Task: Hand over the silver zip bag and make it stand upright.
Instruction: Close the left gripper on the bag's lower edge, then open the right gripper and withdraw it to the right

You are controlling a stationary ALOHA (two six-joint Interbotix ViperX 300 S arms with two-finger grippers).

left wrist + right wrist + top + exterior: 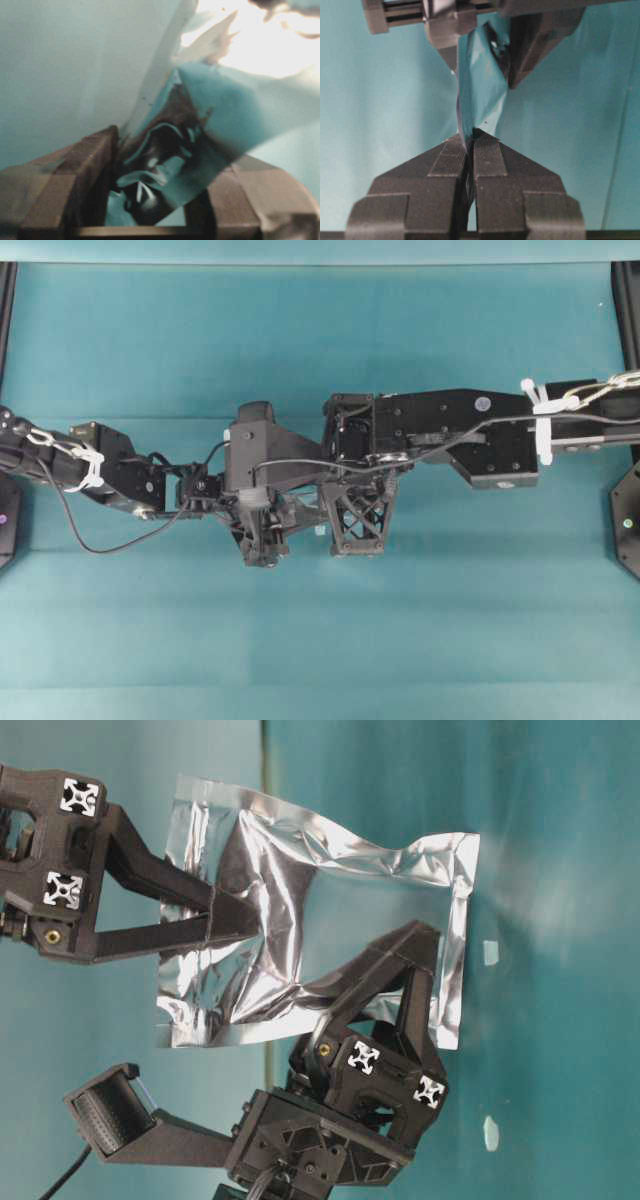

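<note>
The silver zip bag [350,910] hangs in the air between both arms, crinkled, with a darker centre panel. My right gripper [471,137] is shut on one edge of the bag [480,90]; in the table-level view its fingers [235,920] pinch the bag's left side. Opposite it, my left gripper [480,60] straddles the bag with its jaws apart and the bag touching both fingers. In the left wrist view the bag [215,115] lies between the left gripper's [165,170] spread fingers. In the overhead view the arms hide most of the bag.
A teal cloth [320,640] covers the table under both arms. Black frame posts [8,300] stand at the far corners. Two small white marks [490,952] sit on the cloth. The left arm's cable [90,540] loops over the table.
</note>
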